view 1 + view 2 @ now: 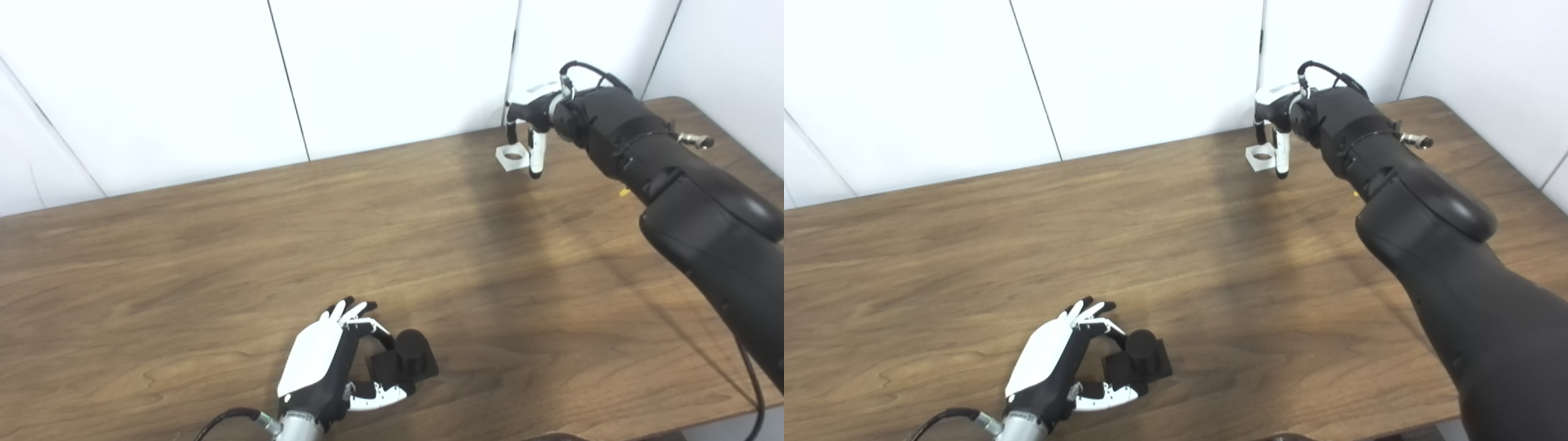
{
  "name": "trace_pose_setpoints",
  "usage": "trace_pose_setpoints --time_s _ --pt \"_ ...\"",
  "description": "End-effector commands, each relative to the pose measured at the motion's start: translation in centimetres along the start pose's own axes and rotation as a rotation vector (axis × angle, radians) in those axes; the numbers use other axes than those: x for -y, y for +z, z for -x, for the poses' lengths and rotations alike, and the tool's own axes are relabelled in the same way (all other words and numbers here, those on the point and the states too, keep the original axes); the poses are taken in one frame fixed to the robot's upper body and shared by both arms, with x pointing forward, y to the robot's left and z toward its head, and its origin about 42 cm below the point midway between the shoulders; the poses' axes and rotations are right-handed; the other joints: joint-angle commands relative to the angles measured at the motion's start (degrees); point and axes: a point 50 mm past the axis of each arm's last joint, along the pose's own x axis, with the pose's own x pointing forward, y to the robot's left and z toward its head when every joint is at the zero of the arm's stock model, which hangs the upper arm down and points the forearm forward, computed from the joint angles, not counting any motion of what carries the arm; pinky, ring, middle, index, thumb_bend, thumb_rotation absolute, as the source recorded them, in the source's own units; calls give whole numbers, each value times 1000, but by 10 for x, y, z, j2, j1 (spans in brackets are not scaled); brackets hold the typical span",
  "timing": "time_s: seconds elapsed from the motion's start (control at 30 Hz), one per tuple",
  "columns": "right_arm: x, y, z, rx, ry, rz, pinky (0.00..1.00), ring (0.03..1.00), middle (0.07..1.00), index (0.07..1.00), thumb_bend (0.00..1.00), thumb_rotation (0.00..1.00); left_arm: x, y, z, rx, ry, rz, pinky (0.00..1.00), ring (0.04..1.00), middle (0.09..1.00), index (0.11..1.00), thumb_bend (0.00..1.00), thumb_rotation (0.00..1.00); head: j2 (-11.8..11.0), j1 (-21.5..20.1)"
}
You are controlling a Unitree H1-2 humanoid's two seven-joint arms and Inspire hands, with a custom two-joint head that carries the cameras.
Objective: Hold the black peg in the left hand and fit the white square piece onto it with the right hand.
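left robot hand (331, 373) clasps the black peg (405, 361); right robot hand (531, 125) pinches the white square piece (512, 157).

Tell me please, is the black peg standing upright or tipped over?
Upright: the black peg stands on its square base on the table, round post pointing up, with the left hand curled beside it.

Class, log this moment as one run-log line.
left hand: around black peg, on table | right hand: at white square piece, far edge | fit: pending
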Motion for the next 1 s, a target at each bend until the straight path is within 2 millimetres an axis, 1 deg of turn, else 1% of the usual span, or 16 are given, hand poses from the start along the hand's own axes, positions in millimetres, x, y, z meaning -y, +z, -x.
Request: trace_pose_setpoints --time_s 0.0,0.1,0.23,0.27,0.33,0.47,0.57,0.67,0.73,0.87,0.93,0.97 --pt "49 0 5 13 -116 13 1000 1000 1000 676 906 114 18 -22 9 -123 -93 -32 1000 1000 914 489 517 69 0 -1" --pt "48 1 4 12 -114 12 1000 1000 1000 685 900 121 19 -21 9 -127 -94 -29 1000 1000 917 490 517 69 0 2" --pt "48 2 4 25 -114 1 1000 1000 998 659 899 119 18 -20 9 -125 -90 -27 1000 1000 918 489 517 68 -1 1" --pt "48 3 4 27 -115 0 1000 1000 998 665 903 122 19 -20 9 -124 -87 -24 1000 1000 917 489 517 67 0 1" --pt "50 3 4 33 -117 1 1000 1000 983 660 903 126 19 -21 9 -125 -85 -22 1000 1000 917 489 518 67 0 1" --pt "56 3 5 37 -115 -10 1000 1000 982 651 903 139 20 -21 8 -127 -87 -29 1000 1000 917 490 518 67 -3 0" --pt "60 2 7 42 -120 -31 1000 1000 976 611 911 135 20 -21 7 -130 -88 -22 1000 1000 919 489 518 66 -3 2" --pt "63 1 7 41 -125 -45 1000 1000 979 601 921 140 21 -21 5 -135 -91 -21 1000 1000 922 489 518 66 -5 3" --pt "64 1 7 39 -127 -44 1000 1000 979 639 916 135 21 -19 4 -132 -90 -26 1000 1000 920 489 518 67 -6 4" --pt "64 1 7 39 -125 -38 1000 1000 966 631 914 137 21 -18 4 -129 -88 -29 1000 1000 920 489 518 67 -7 6" --pt "64 3 7 35 -127 -26 1000 1000 984 677 918 142 22 -18 5 -129 -86 -26 1000 1000 919 489 518 67 -8 7" --pt "63 3 6 34 -127 -22 1000 1000 989 684 919 143 22 -18 5 -128 -85 -25 1000 1000 919 489 518 67 -7 8"
